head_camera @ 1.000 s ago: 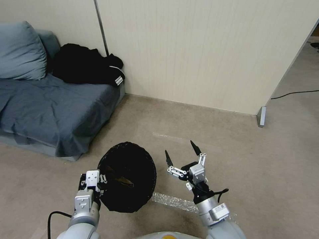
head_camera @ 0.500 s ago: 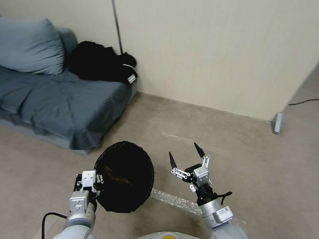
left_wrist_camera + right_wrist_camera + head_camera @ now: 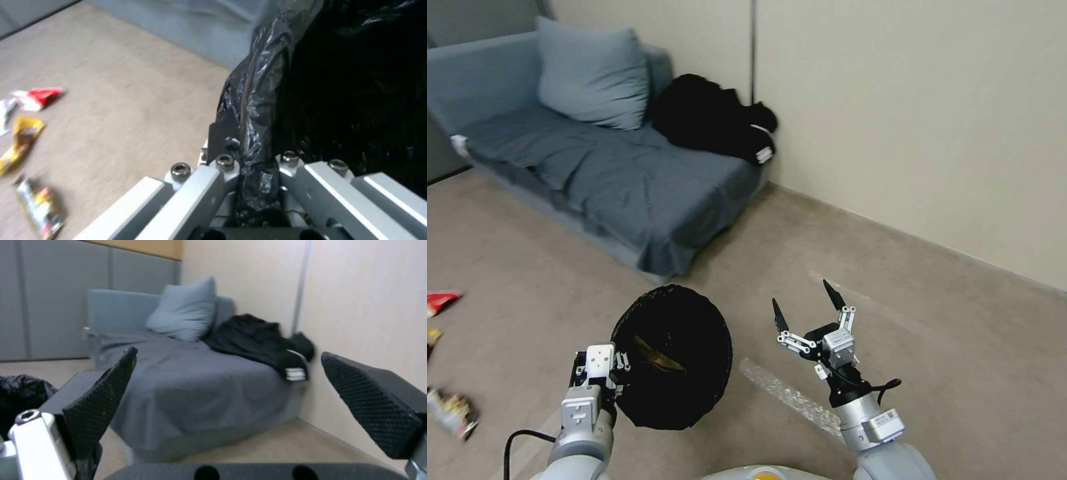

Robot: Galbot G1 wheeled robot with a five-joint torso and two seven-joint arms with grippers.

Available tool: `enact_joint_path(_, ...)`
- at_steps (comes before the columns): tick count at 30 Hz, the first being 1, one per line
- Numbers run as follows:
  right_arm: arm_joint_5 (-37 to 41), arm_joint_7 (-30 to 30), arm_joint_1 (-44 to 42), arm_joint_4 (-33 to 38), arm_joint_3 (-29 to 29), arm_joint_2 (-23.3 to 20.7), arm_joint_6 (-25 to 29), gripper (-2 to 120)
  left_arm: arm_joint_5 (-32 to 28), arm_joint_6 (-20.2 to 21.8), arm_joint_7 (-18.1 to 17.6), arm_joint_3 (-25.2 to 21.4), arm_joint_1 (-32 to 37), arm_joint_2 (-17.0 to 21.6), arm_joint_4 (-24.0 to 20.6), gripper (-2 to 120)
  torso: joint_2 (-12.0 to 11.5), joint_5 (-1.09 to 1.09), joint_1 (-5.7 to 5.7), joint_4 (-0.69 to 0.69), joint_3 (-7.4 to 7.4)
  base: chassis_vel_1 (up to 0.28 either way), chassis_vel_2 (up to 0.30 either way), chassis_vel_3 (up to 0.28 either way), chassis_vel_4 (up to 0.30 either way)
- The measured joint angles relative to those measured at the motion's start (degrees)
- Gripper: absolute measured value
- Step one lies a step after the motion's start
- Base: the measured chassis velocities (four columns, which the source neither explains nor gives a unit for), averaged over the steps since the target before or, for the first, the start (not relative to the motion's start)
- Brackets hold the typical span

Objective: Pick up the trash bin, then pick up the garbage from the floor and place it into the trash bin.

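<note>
The trash bin (image 3: 674, 353), lined with a black bag, hangs tilted with its mouth toward me, something tan lying inside. My left gripper (image 3: 620, 365) is shut on its near-left rim; in the left wrist view the gripper (image 3: 249, 151) pinches the bag's folded edge (image 3: 262, 83). Garbage lies on the carpet at far left: a red wrapper (image 3: 442, 301) (image 3: 42, 96), a yellow one (image 3: 431, 335) (image 3: 20, 141) and a printed wrapper (image 3: 452, 413) (image 3: 41, 210). To the right of the bin, my right gripper (image 3: 802, 297) (image 3: 229, 355) is held up, open and holding nothing.
A blue-grey sofa (image 3: 627, 187) with a pillow (image 3: 594, 73) and a pile of black clothing (image 3: 710, 120) stands against the beige wall (image 3: 907, 113) ahead. A shiny tape strip (image 3: 790, 397) lies on the carpet beneath the right arm. Open carpet spreads left and right.
The whole picture has shifted right, so the camera has turned left; the sofa now fills the upper left and the floor garbage has come into sight. Both arms keep their pose.
</note>
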Motion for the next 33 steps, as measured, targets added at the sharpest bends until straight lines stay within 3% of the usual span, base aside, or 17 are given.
enact_joint_path(10, 1.3, 0.0, 1.4, 0.1, 0.5, -0.3, -1.1, 100, 0.0, -0.3, 0.1, -0.2, 0.2, -0.1, 0.5, 1, 0.0, 0.01, 0.0, 0.0, 0.0, 0.127, 0.118, 0.131, 0.127)
enact_joint_path(22, 8.5, 6.1, 6.9, -1.7, 1.0, -0.9, -14.3, 100, 0.1, -0.7, 0.1, -0.2, 0.3, -0.3, 0.9, 1, 0.0, 0.01, 0.0, 0.0, 0.0, 0.127, 0.118, 0.128, 0.126)
enact_joint_path(33, 10.2, 6.9, 8.5, -2.8, 1.9, -1.2, -18.0, 100, 0.1, -0.8, 0.1, -0.2, 0.3, -0.4, 1.4, 1, 0.0, 0.01, 0.0, 0.0, 0.0, 0.128, 0.128, 0.118, 0.118)
